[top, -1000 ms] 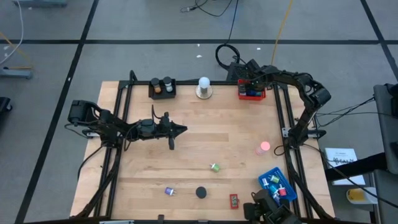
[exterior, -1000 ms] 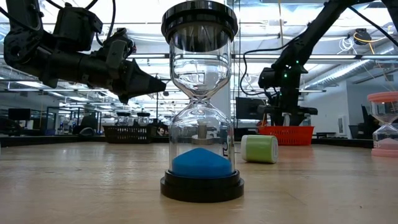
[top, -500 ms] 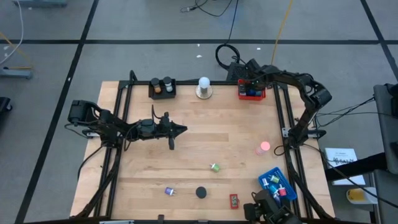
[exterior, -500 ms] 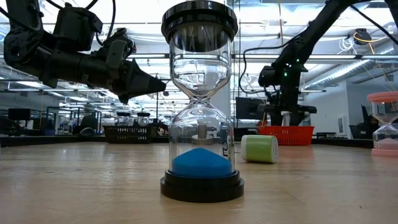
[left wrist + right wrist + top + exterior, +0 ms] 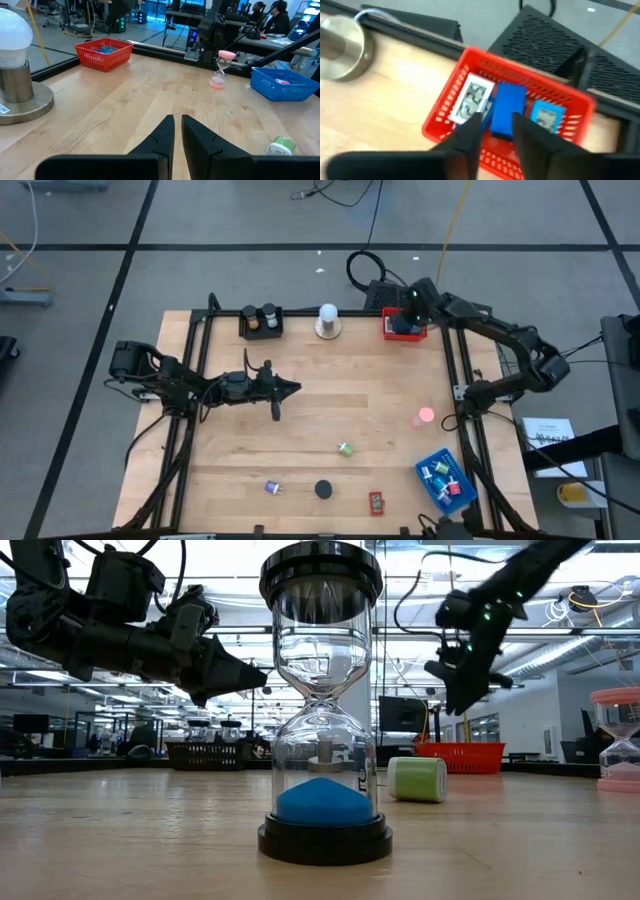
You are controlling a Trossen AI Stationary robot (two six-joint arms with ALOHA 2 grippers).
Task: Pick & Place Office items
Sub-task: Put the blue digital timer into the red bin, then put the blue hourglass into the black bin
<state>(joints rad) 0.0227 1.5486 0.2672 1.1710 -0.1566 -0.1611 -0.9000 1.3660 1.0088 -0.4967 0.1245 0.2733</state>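
R gripper sits above the red tray at the far R corner of the table; wrist view shows its fingers a bit apart w/ nothing between them, blue flat item lying in the tray just beyond the tips, plus two white-faced flat pcs beside it. So step in hand reads as a drop-off into red tray, arm clearing up. L gripper hangs over table's left-middle, fingers nearly together, empty, waiting. Remaining office items still loose on the wood: pink hourglass near R edge, green roll mid-front, small purple clip, black-capped hourglass, small red pc along front edge. Blue tray front-R already has a few bits; black tray far-L holds two cylinders. White bulb on base not a target. To do it well: lift R straight up till clear of tray wall before swinging, else fingers may snag the mesh rim & drag the tray. Next pick likely pink hourglass, closest to R arm; it's upright & top-heavy, so open wide, come down around the waist, close slow. Don't knock it over.
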